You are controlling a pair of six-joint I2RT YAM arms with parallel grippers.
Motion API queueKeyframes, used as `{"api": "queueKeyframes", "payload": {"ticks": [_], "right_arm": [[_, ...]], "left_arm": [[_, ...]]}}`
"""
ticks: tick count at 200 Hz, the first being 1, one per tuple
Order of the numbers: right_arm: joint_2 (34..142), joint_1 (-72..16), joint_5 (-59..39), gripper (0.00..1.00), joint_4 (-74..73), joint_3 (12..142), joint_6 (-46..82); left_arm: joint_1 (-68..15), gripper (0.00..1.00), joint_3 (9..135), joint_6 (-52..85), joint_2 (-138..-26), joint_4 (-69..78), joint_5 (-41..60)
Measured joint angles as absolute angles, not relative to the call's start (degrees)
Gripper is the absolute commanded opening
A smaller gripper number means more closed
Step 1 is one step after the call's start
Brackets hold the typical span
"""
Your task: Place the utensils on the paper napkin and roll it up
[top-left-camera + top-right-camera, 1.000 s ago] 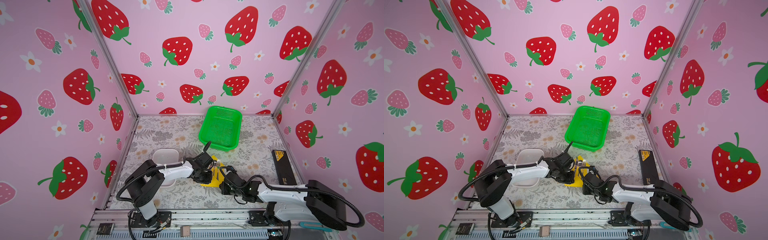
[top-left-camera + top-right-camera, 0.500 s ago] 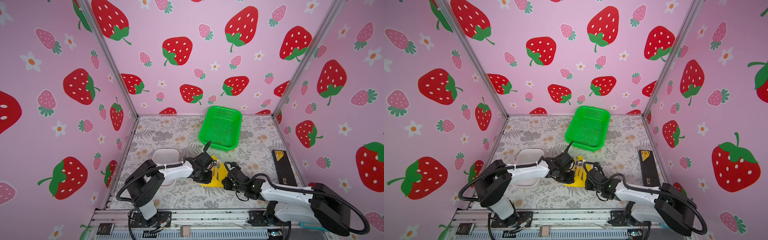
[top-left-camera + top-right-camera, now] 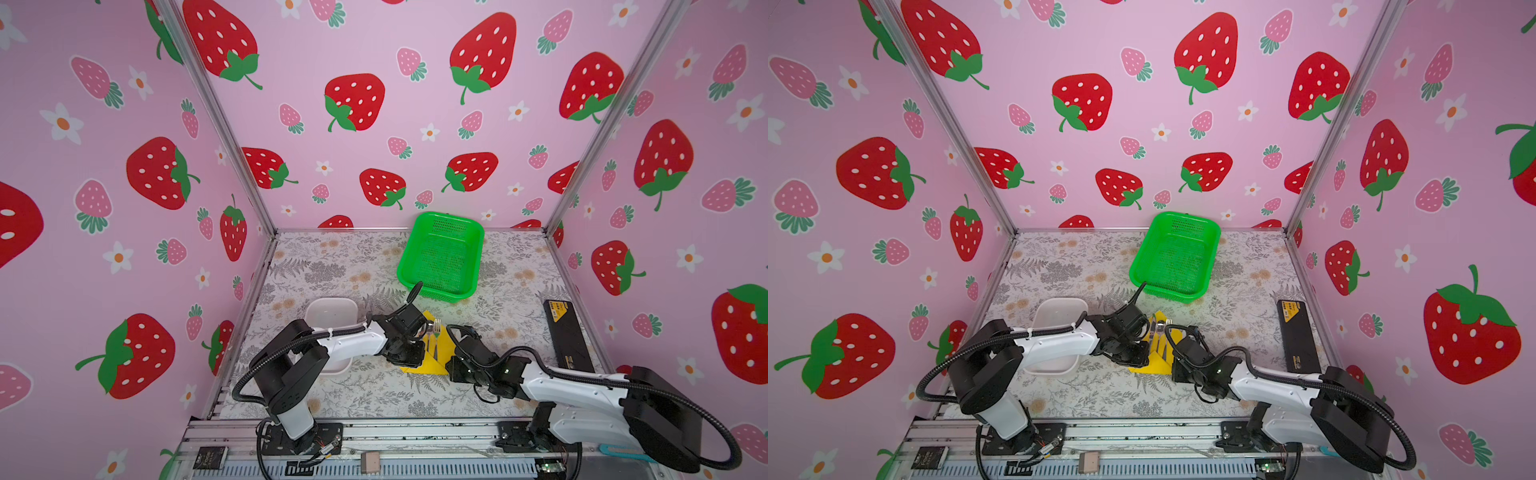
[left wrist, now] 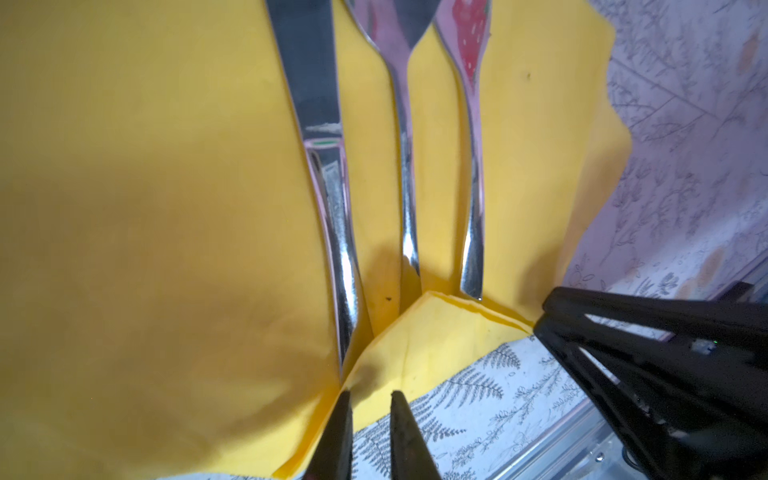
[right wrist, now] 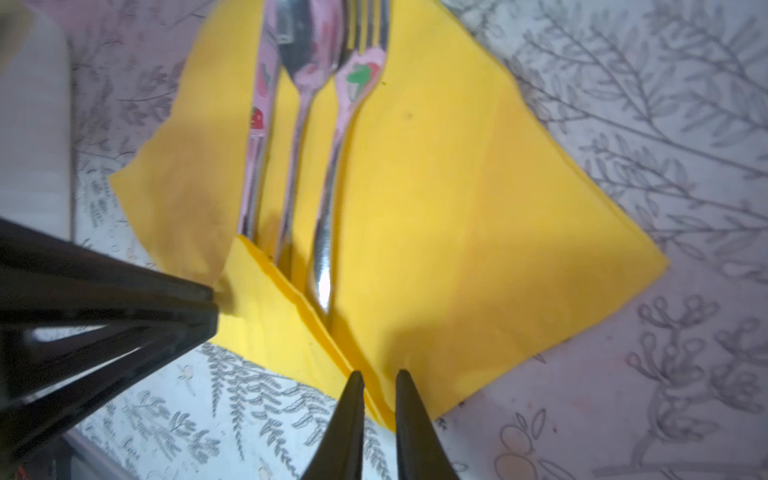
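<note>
Right wrist view: pinching the folded near edge of the paper napkin (image 5: 457, 208) with the right gripper (image 5: 377, 380), tips pressed almost together. Clamped likewise with the left gripper (image 4: 370, 395) on the raised side flap. Lying side by side on the bright yellow sheet, the utensils (image 5: 302, 108), handle ends at the fold. In both top views mostly hidden by both grippers, at the front middle of the table (image 3: 374, 395). Just beside, a white tray (image 3: 332, 316); farther back, a green basket (image 3: 440, 257).

Glossy metal utensils (image 4: 406, 166), seemingly matt paper napkin (image 4: 145, 208)
</note>
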State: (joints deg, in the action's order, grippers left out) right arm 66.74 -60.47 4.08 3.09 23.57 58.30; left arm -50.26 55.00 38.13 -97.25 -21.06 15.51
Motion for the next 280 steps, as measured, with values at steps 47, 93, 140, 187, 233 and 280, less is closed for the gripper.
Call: {"api": "queueKeyframes", "payload": {"ticks": [47, 93, 140, 187, 233, 280], "right_arm": [[66.9, -60.5, -2.5, 0.14, -1.8, 23.8, 54.0], [73.1, -60.5, -4.2, 0.12, -2.7, 24.3, 54.2], [72.3, -60.5, -3.4, 0.13, -2.6, 23.7, 55.5], [71.9, -60.5, -2.9, 0.13, -2.6, 23.3, 56.2], [71.9, -60.5, -2.3, 0.13, -2.6, 23.3, 57.0], [71.9, -60.5, -1.9, 0.13, -2.5, 23.3, 57.2]], "left_arm": [[-50.3, 0.20, 55.0, 38.1, -97.3, -21.0, 15.5], [-50.3, 0.20, 55.0, 38.2, -97.2, -20.4, 15.7], [-50.3, 0.22, 54.8, 37.9, -93.9, -20.8, 15.7], [-50.5, 0.21, 51.0, 37.5, -89.0, -19.4, 17.7], [-51.1, 0.18, 48.9, 37.5, -89.2, -19.7, 17.9], [-51.1, 0.18, 48.9, 37.5, -92.1, -20.7, 14.7]]}}
